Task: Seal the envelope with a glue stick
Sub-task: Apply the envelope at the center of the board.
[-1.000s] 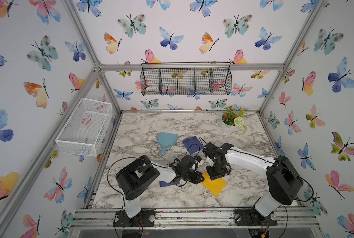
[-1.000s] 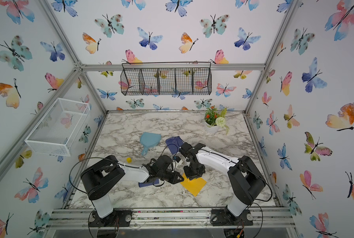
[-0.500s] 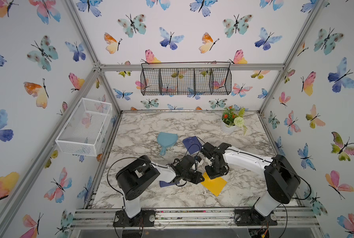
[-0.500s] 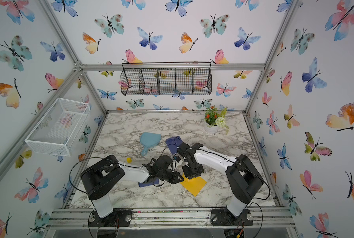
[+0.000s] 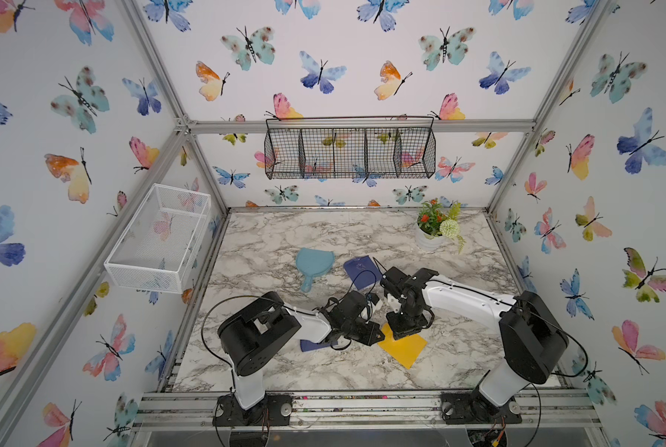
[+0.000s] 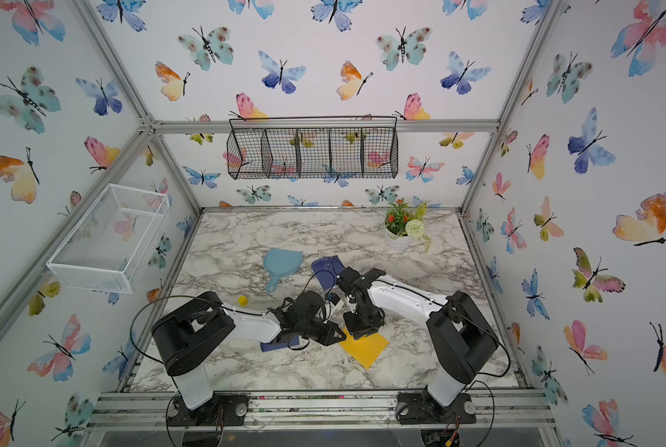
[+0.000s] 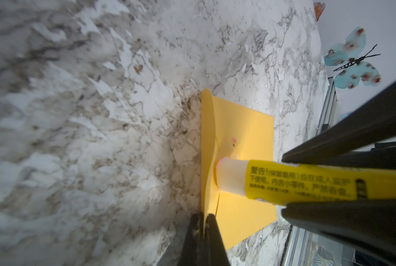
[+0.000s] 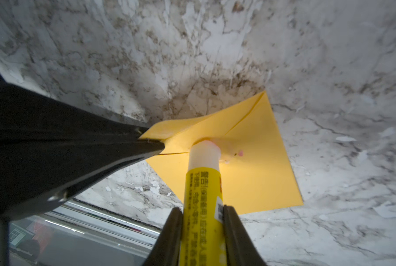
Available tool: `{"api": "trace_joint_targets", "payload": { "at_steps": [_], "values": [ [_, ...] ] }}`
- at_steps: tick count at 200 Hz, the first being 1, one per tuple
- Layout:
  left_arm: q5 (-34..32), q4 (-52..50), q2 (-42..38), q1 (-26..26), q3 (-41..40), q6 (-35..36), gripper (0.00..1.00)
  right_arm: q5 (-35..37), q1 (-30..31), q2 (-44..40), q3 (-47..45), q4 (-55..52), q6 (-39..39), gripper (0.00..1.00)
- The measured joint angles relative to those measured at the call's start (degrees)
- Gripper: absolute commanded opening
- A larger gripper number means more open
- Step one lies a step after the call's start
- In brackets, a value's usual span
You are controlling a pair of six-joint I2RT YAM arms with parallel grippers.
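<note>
A yellow envelope [image 5: 405, 348] [image 6: 368, 348] lies on the marble table near the front. My left gripper [image 7: 202, 222] [image 5: 378, 336] is shut on the envelope's flap [image 7: 207, 142] and holds it raised off the body. In the right wrist view the left gripper [image 8: 149, 141] pinches the flap's tip. My right gripper [image 8: 202, 213] [image 5: 401, 332] is shut on the glue stick [image 8: 202, 184] [image 7: 307, 182], a yellow tube with printed text. Its white glue end [image 8: 205, 150] presses on the envelope under the raised flap.
A navy envelope [image 5: 362, 271] lies behind the grippers and another [image 5: 315, 344] under the left arm. A light blue dustpan, a small yellow cap [image 6: 242, 300] and a flower pot [image 5: 432, 236] stand on the table. Wire baskets [image 5: 348, 153] [image 5: 161, 240] hang on the walls.
The right gripper with the glue stick has shifted slightly to the left over the envelope. The left arm keeps the flap raised in the same place.
</note>
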Motion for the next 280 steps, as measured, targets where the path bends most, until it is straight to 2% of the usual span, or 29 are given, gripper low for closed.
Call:
{"api": "trace_joint_targets", "payload": {
  "at_steps": [62, 122, 143, 215, 280],
  "values": [
    [0.0, 0.0, 0.0, 0.0, 0.0, 0.0, 0.0, 6.6, 0.7, 0.6, 0.8, -0.5, 1.7, 0.02],
    [0.0, 0.0, 0.0, 0.0, 0.0, 0.0, 0.0, -0.9, 0.0, 0.0, -0.2, -0.1, -0.4, 0.02],
    [0.0, 0.0, 0.0, 0.0, 0.0, 0.0, 0.0, -1.6, 0.0, 0.1, -0.2, -0.2, -0.5, 0.02],
    [0.0, 0.0, 0.0, 0.0, 0.0, 0.0, 0.0, 7.5, 0.7, 0.9, 1.2, -0.7, 2.6, 0.02],
    [0.0, -0.1, 0.0, 0.0, 0.0, 0.0, 0.0, -1.6, 0.0, -0.1, -0.4, 0.6, 0.8, 0.02]
  ]
}}
